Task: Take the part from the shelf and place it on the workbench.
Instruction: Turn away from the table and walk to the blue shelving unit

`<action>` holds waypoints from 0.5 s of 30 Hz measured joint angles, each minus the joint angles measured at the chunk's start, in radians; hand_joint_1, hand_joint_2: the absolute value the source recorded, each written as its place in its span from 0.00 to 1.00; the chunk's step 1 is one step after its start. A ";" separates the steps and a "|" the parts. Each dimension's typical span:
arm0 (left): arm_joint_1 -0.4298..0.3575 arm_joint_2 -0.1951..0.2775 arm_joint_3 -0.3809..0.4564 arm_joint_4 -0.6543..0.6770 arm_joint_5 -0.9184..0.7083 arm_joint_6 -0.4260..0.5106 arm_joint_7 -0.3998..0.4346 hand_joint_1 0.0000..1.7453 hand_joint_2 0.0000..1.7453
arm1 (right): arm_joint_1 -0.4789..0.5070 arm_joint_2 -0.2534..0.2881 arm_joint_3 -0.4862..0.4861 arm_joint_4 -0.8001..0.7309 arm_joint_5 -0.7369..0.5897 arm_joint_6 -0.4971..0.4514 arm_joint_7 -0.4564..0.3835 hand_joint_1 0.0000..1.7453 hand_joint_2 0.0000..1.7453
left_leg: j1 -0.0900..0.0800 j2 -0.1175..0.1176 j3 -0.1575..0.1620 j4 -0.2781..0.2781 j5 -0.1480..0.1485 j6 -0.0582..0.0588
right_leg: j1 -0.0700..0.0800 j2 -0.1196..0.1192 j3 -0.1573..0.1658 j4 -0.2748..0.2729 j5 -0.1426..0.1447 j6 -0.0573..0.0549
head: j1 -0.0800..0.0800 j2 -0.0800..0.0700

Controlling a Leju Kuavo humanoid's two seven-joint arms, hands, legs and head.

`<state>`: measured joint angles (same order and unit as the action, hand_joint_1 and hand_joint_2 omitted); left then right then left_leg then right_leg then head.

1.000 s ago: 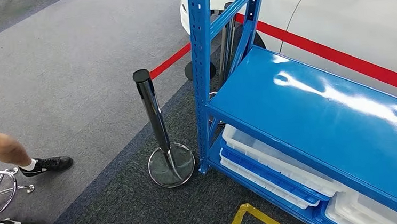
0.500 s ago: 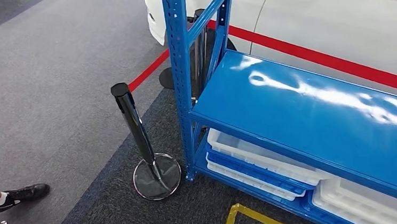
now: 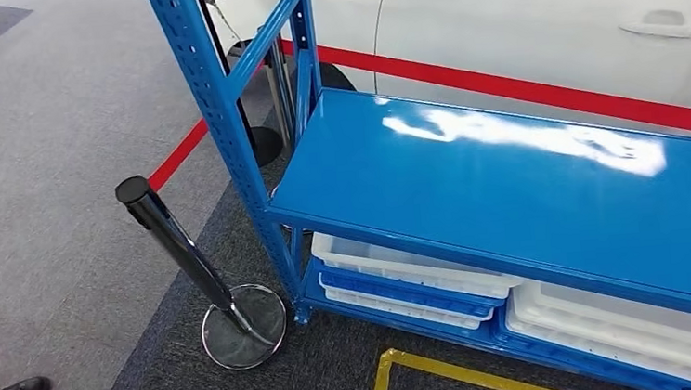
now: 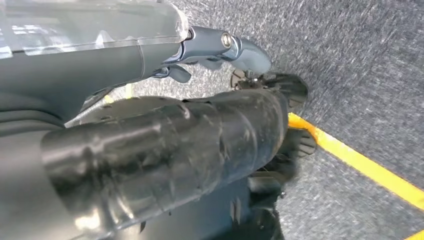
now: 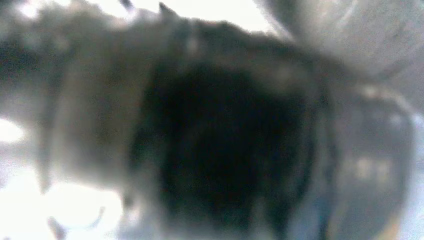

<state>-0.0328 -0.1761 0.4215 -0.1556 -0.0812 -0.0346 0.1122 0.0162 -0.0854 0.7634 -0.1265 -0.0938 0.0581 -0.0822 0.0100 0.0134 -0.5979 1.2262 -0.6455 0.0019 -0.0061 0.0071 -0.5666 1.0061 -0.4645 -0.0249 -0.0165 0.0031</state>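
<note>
Looks like a car showroom or factory demo floor: glossy blue steel shelving rack (image 3: 508, 182) stacked with white plastic trays (image 3: 403, 265), grey carpet marked by yellow tape line (image 3: 449, 373), black stanchion post (image 3: 183, 254) with red barrier belt (image 3: 520, 88), white car body (image 3: 533, 22) behind.

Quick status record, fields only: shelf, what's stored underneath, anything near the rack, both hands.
shelf: blue rack, shelf surface glossy, no part seen on it
below shelf: white trays stacked on the bottom level
left of rack: black stanchion post with red belt
behind rack: white car
floor: yellow tape line
left hand: hanging over carpet, holds nothing
right hand: wrist view blurred, cannot tell
</note>
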 joint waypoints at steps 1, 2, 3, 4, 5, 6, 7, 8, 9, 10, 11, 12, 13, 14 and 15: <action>0.002 0.000 0.000 0.000 0.000 0.000 0.000 0.00 0.00 | 0.000 0.000 0.000 0.000 0.000 0.000 0.000 0.00 0.00 | 0.000 -0.004 -0.028 0.052 -0.012 -0.001 | 0.001 0.013 0.001 0.001 0.000 -0.001 | 0.000 0.000; 0.003 0.000 0.000 0.000 0.000 0.001 0.000 0.00 0.25 | 0.000 0.000 0.000 0.000 0.000 0.001 0.000 0.00 0.00 | 0.001 -0.006 -0.040 0.066 -0.002 -0.001 | 0.002 0.026 0.002 0.002 -0.001 -0.001 | 0.000 0.000; 0.004 0.000 0.000 0.000 0.000 0.001 0.000 0.00 0.50 | 0.001 0.000 0.000 0.000 0.000 0.003 0.000 0.00 0.00 | 0.001 -0.007 -0.034 0.044 0.026 0.001 | 0.002 0.040 0.003 0.003 -0.001 -0.001 | 0.000 0.000; 0.003 0.000 0.000 0.000 0.000 0.002 0.000 0.00 0.75 | 0.001 0.000 0.000 0.000 0.000 0.004 0.000 0.00 0.00 | 0.001 -0.017 -0.011 -0.017 0.069 0.004 | 0.002 0.054 0.005 0.005 -0.002 0.000 | 0.000 0.000; 0.003 0.001 0.000 0.000 -0.001 0.002 0.001 0.00 1.00 | 0.000 0.001 0.000 0.000 0.000 0.005 0.000 0.00 0.00 | 0.001 -0.039 0.017 -0.088 0.106 0.009 | 0.003 0.066 0.005 0.008 -0.003 0.003 | 0.000 0.000; 0.003 0.001 0.000 0.000 -0.001 0.002 0.001 0.00 1.00 | -0.001 0.002 0.000 0.000 0.001 0.006 0.001 0.00 0.00 | 0.002 -0.061 0.040 -0.148 0.131 0.013 | 0.004 0.079 0.002 0.013 -0.005 0.007 | 0.001 0.000; 0.003 0.002 0.000 0.000 -0.002 0.003 0.001 0.00 1.00 | -0.003 0.002 0.000 0.000 0.001 0.007 0.001 0.00 0.00 | 0.001 -0.079 0.056 -0.190 0.144 0.017 | 0.003 0.090 -0.002 0.017 -0.006 0.012 | 0.001 0.000; 0.003 0.002 0.000 0.000 -0.002 0.003 0.002 0.00 1.00 | -0.003 0.002 0.000 0.000 0.001 0.009 0.002 0.00 0.00 | 0.000 -0.087 0.060 -0.205 0.144 0.020 | 0.001 0.100 -0.007 0.019 -0.006 0.019 | 0.001 0.000; 0.002 0.002 0.000 0.000 -0.003 0.003 0.002 0.00 1.00 | -0.002 0.002 0.000 0.000 0.001 0.010 0.003 0.00 0.00 | 0.000 -0.080 0.062 -0.210 0.144 0.023 | 0.000 0.111 -0.012 0.018 -0.003 0.027 | 0.001 0.000; 0.002 0.001 0.000 0.000 -0.003 0.003 0.002 0.00 1.00 | 0.000 0.002 0.000 0.000 0.001 0.011 0.004 0.00 0.00 | 0.001 -0.069 0.064 -0.214 0.148 0.028 | -0.002 0.113 -0.014 0.018 -0.002 0.033 | 0.001 0.000; 0.002 0.001 0.000 0.000 -0.003 0.003 0.002 0.00 1.00 | 0.001 0.001 0.000 0.000 0.001 0.012 0.006 0.00 0.00 | 0.004 -0.057 0.068 -0.222 0.152 0.034 | 0.000 0.098 -0.017 0.025 -0.007 0.039 | 0.002 0.000; 0.002 0.000 0.000 0.000 -0.003 0.003 0.002 0.00 1.00 | 0.001 0.000 0.000 0.001 0.001 0.013 0.007 0.00 0.00 | 0.007 -0.045 0.071 -0.229 0.157 0.040 | 0.001 0.074 -0.028 0.048 -0.023 0.044 | 0.005 0.000; 0.002 0.000 0.000 0.000 -0.003 0.003 0.001 0.00 1.00 | 0.000 0.000 0.000 0.001 0.001 0.014 0.008 0.00 0.00 | 0.009 -0.032 0.074 -0.235 0.159 0.045 | 0.001 0.045 -0.048 0.091 -0.050 0.048 | 0.008 0.000; 0.003 0.000 0.000 0.000 -0.003 0.002 0.001 0.00 1.00 | -0.002 0.000 0.000 0.001 0.001 0.015 0.009 0.00 0.00 | 0.008 -0.018 0.074 -0.237 0.159 0.047 | 0.001 0.019 -0.077 0.151 -0.084 0.053 | 0.011 0.000; 0.004 0.000 0.000 0.000 -0.003 0.001 0.000 0.00 1.00 | -0.003 0.000 0.000 0.001 0.000 0.016 0.009 0.00 0.00 | 0.007 -0.004 0.075 -0.237 0.158 0.048 | -0.002 0.008 -0.109 0.215 -0.113 0.057 | 0.012 0.000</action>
<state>-0.0290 -0.1760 0.4215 -0.1556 -0.0845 -0.0332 0.1119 0.0128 -0.0856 0.7633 -0.1259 -0.0941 0.0746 -0.0728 0.0174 0.0091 -0.5233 0.9897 -0.4876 0.0495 -0.0082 0.0154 -0.6755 1.2212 -0.5775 0.0324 -0.0049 0.0031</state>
